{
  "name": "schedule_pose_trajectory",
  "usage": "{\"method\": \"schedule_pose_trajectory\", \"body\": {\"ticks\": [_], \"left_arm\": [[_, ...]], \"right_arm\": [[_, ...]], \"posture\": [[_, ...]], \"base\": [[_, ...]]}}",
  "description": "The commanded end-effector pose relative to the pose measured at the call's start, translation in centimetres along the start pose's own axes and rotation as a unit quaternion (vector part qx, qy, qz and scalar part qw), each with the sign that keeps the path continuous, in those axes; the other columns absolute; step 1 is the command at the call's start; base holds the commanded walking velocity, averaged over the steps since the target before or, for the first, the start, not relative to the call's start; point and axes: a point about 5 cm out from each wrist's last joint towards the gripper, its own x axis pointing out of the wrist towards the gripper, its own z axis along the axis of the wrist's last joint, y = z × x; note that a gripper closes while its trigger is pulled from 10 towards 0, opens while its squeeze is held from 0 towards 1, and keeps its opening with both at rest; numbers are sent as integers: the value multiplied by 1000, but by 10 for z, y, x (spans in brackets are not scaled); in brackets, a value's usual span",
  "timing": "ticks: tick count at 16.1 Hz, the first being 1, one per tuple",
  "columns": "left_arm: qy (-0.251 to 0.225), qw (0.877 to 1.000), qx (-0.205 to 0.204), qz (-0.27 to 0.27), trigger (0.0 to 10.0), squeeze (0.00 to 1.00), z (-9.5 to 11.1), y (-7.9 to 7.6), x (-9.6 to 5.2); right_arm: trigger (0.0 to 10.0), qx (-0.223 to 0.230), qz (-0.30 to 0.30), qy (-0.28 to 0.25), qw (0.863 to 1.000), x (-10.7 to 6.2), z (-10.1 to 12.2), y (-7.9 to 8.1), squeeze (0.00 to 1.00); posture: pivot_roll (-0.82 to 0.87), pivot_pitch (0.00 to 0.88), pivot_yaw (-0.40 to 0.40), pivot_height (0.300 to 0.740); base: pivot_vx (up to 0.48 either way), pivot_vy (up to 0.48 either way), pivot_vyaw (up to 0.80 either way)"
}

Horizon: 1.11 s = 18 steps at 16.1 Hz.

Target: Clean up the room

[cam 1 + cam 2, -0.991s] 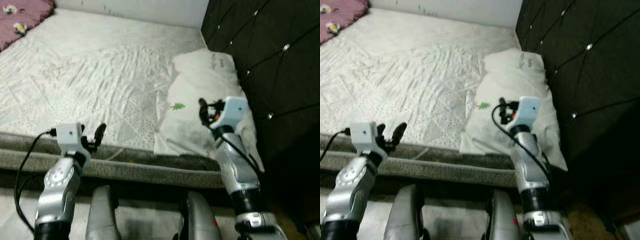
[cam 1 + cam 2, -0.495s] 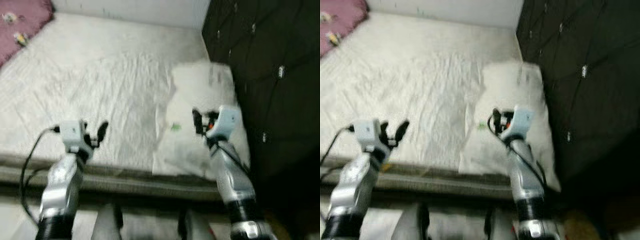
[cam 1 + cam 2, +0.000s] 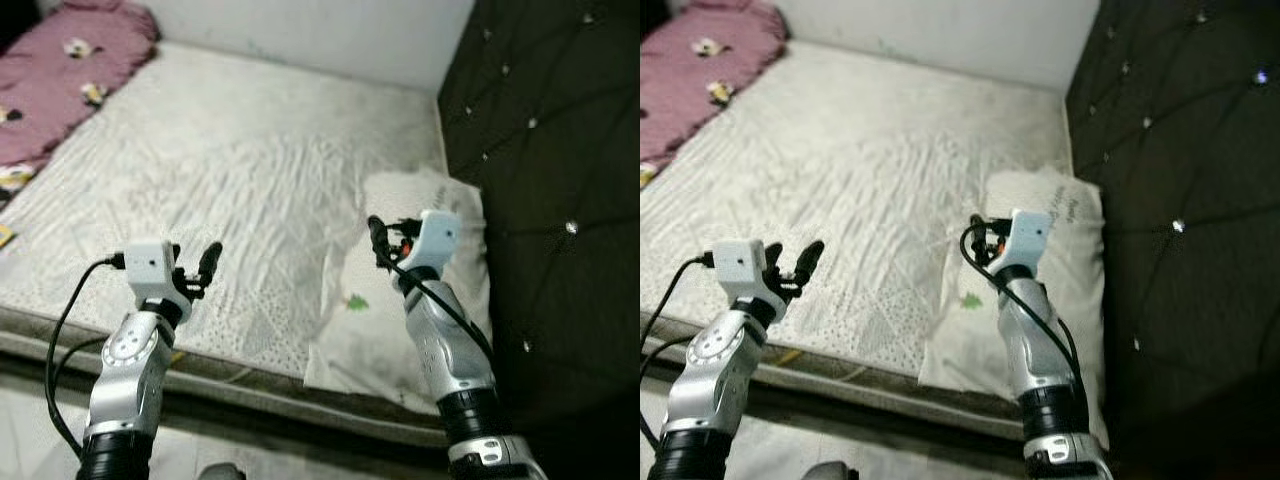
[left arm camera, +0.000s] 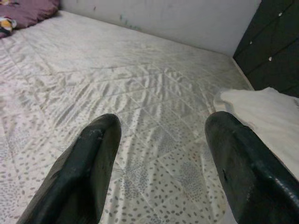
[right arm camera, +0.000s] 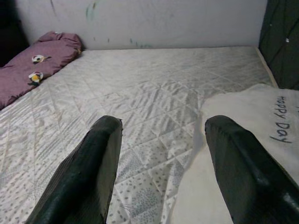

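bedding is seen ahead: a bare quilted mattress [image 3: 230,190] fills the middle of the scene, with a white pillow [image 3: 440,300] lying at its right edge, touching the dark tufted headboard [image 3: 550,150]. on the pillow a small green mark and the words "happy day" are visible. a crumpled purple blanket [image 3: 70,75] with flower patches is bunched at the far left corner of the mattress, against the pale wall [image 3: 300,30].

the left gripper [image 4: 161,154] is held over the near edge of the mattress, its two black fingers spread apart with nothing between them. the right gripper [image 5: 163,158] is raised over the near left part of the pillow, likewise spread wide and empty.

progress on the task is judged to be slight. nothing is gripped, the pillow lies somewhat askew and slumped toward the near edge, and the blanket is not spread or folded. what is left, as far as can be judged, is the straightening of the pillow against the headboard and the tidying of the blanket; the pillow, being nearest the right gripper, seems the likely first thing to be handled.
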Motion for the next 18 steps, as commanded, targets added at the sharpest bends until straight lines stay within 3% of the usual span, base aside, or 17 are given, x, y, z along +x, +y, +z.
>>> {"method": "schedule_pose_trajectory", "body": {"ticks": [1, 5, 9, 13, 16, 18], "left_arm": [[1, 1000, 5, -8, 10000, 0, 0, -2, 2], [2, 1000, 2, -6, 10000, 0, -1, -3, 3], [-1, 1000, 5, -4, 10000, 0, 1, -3, 4], [0, 1000, 5, -3, 10000, 0, -1, -4, 1], [-7, 1000, 5, -2, 10000, 0, 2, -3, 3], [-16, 1000, 3, -8, 10000, 0, 5, -3, 2]], "right_arm": [[10000, 3, -23, 11, 1000, -2, -5, -9, 0], [10000, 13, -39, 24, 999, -3, -10, -15, 0], [10000, 6, -36, 17, 999, 0, -6, -14, 0], [10000, 3, -41, 16, 999, 1, -4, -16, 0], [10000, -4, -42, 12, 999, 4, -1, -16, 0], [10000, -7, -40, 10, 999, 5, 0, -16, 0]], "posture": [[54, 0, -103, 740], [55, 0, -106, 740], [55, 0, -111, 740], [45, 0, -109, 740], [43, 0, -109, 740], [42, 0, -107, 740]], "base": [[0, 0, 0], [0, 0, -550], [0, 325, -680], [0, 0, 0], [0, 0, -765], [0, 0, 0]]}}
